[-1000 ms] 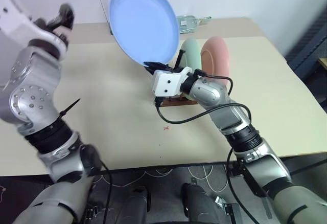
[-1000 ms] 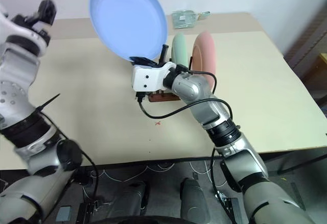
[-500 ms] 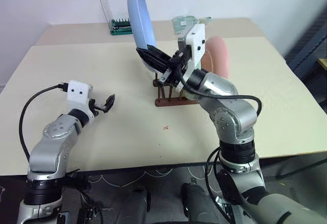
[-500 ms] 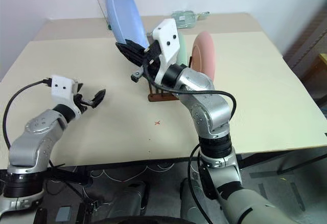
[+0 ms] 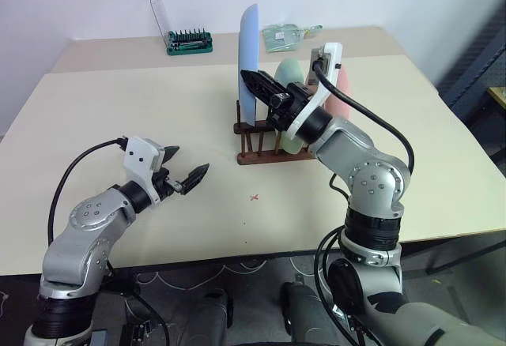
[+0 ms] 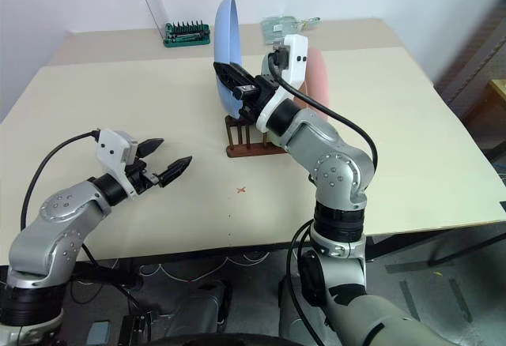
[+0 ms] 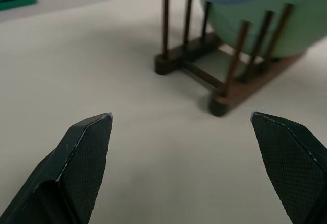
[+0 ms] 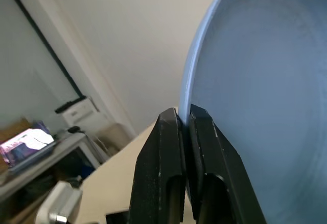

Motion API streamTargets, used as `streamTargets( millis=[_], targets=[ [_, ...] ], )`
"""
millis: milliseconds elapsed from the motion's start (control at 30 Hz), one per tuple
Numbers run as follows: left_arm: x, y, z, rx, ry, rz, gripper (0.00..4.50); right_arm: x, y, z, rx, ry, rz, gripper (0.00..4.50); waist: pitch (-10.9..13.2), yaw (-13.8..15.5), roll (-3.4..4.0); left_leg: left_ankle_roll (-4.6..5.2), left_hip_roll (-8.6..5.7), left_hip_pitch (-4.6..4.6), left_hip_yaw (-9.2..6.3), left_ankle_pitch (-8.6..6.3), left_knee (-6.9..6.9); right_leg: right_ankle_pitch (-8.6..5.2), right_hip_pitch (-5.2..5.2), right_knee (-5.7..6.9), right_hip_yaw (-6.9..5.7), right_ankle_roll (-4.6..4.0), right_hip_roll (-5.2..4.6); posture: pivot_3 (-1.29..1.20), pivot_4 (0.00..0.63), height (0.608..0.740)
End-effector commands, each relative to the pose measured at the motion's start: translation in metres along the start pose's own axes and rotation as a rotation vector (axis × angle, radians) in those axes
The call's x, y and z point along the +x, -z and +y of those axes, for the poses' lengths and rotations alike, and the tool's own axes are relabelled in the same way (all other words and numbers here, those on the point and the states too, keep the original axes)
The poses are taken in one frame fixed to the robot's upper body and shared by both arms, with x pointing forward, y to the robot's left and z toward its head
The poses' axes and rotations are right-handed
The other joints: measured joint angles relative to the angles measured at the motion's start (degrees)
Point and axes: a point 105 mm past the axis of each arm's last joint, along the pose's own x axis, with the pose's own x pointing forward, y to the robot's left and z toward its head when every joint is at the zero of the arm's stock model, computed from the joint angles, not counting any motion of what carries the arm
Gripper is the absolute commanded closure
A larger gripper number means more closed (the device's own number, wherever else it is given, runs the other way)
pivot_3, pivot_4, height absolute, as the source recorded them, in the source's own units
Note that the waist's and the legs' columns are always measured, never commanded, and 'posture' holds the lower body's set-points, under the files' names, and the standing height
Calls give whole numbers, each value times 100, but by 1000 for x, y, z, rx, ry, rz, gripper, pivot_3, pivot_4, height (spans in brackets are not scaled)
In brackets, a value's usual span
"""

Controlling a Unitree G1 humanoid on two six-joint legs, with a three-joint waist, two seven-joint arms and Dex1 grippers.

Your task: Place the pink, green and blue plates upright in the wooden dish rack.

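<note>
Right wrist view: right pincer (image 8: 184, 119) nips blue plate (image 8: 255, 70) (rim clamped).

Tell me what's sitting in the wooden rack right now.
The green plate and pink plate stand upright in the rack. The right gripper holds the blue plate upright at the rack's left end; whether it is seated between pegs is hidden.

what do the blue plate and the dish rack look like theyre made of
Blue plate: likely plastic or melamine, judging by its thin rim, even pale blue colour and soft satin sheen; glazed ceramic can't be ruled out.
Dish rack: looks like wood, dark brown stained, with round dowel pegs set in two base rails and a dull, low-gloss finish.
</note>
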Motion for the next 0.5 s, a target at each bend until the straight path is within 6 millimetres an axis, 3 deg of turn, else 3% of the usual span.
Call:
streamTargets(
  millis=[33, 500],
  targets=[
    [-2, -3, -13, 22, 61, 5, 54, 0, 1, -1, 15, -1, 27, 4500, -1, 7, 1, 0, 0, 0, 0, 0, 0, 0, 1, -1, 0, 0, 0, 0, 150, 740],
    [3, -1, -16, 30, 60, 12, 54, -4, 8, 10, 6, -75, 86, 4500, 1, 5, 5, 1, 0, 0, 1, 0, 1, 0, 2, -1, 0, 0, 0, 0, 150, 740]
  ],
)
